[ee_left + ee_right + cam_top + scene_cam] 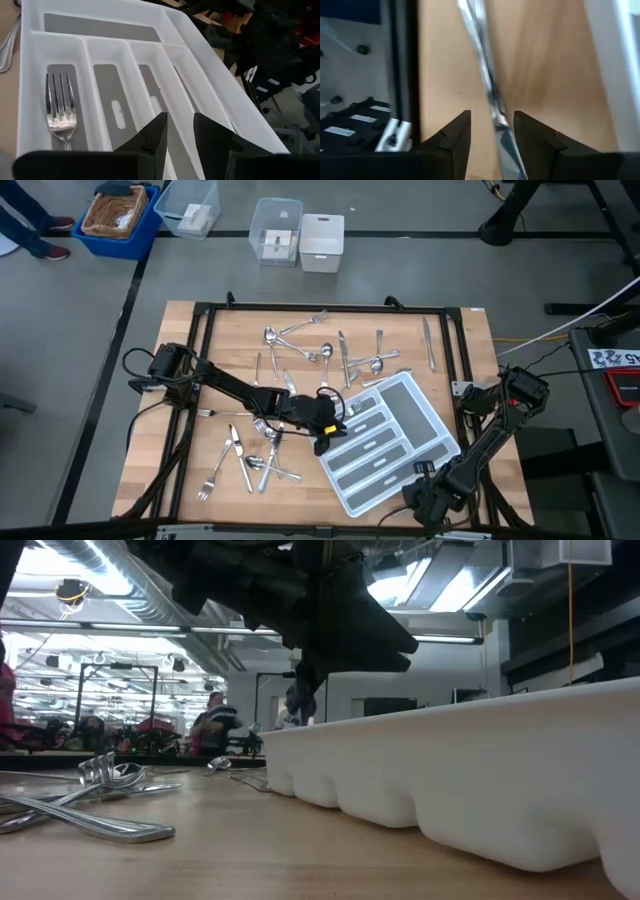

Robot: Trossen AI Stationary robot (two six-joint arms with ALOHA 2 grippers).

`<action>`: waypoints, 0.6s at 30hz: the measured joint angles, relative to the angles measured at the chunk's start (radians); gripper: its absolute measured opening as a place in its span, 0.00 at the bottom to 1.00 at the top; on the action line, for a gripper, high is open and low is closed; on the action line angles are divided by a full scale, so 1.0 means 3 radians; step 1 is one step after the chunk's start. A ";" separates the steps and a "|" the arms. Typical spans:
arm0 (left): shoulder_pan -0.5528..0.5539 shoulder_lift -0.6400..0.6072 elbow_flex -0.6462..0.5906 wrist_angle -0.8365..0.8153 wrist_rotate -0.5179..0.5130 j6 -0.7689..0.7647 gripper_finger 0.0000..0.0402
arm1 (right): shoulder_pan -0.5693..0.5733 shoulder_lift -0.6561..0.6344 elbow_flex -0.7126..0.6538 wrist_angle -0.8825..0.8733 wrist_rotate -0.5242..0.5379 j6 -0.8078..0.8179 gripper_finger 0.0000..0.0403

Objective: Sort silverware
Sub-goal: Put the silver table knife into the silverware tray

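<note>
The light grey tray lies slantwise on the table's near right. One fork lies in its outermost narrow compartment. My left gripper hovers open over the tray's near-left side, with nothing between its fingers. More silverware lies loose on the wood, at the far middle and at the near left. My right gripper points down near the tray's near corner and is open. A blurred silver piece runs through the gap between its fingers, with wood showing on both sides of it.
A black frame borders the table. On the floor beyond the far edge stand clear boxes, a white box and a blue basket. In the low view the tray's wall fills the right, and people show far behind.
</note>
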 joint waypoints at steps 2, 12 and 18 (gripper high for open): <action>0.0000 0.0000 0.0000 -0.0002 0.0001 0.0000 0.21 | 0.0000 0.0000 0.0000 0.0056 0.0003 0.0000 0.38; 0.0000 0.0000 0.0000 -0.0001 0.0000 -0.0001 0.21 | 0.0000 0.0000 0.0000 0.0019 0.0177 -0.0004 0.38; 0.0000 0.0000 0.0000 -0.0002 0.0000 -0.0001 0.21 | 0.0126 0.0030 0.0006 0.0034 0.0176 0.0035 0.38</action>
